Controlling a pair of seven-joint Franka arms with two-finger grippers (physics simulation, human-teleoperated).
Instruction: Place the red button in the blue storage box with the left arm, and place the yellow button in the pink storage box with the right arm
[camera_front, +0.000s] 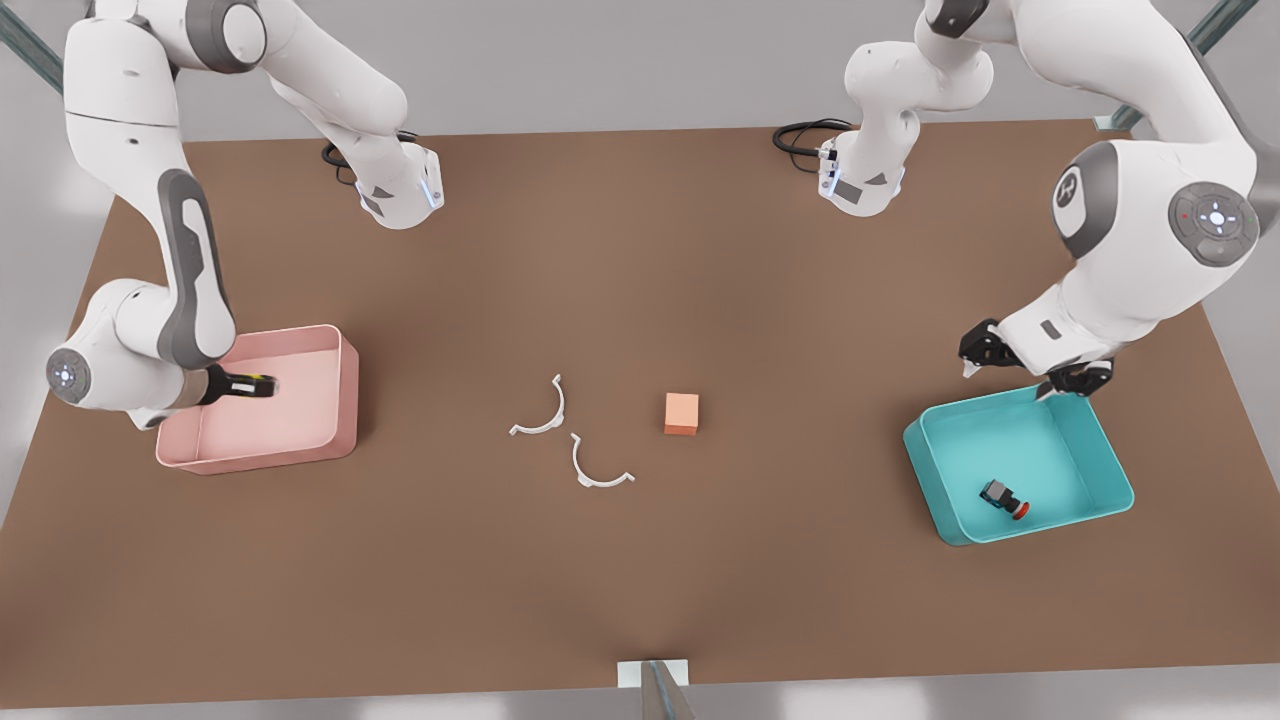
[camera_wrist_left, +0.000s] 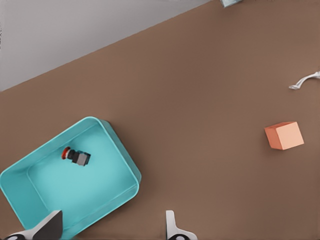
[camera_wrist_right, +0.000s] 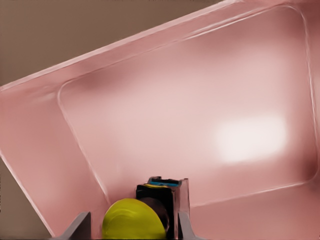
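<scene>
The right hand is clamped on the yellow button, whose cap shows between the two fingers with its dark base behind it; hand and button hang inside the pink storage box, low over its floor and nearer the wall on the front view's right. In the right wrist view the pink floor spreads out beyond the held button, with the brown table past the rim. The left hand stands released, fingers spread with nothing between them, above the far rim of the blue storage box, at the corner toward the front view's left. The red button lies well clear of that hand, tipped on its side on the box floor near the wall farthest from the hand, cap pointing to the front view's right. Farther out from the left hand, on the open table between the two boxes, sits an orange cube, and beyond it, toward the pink box, lie two thin white half-rings, apart from each other and from the cube.
</scene>
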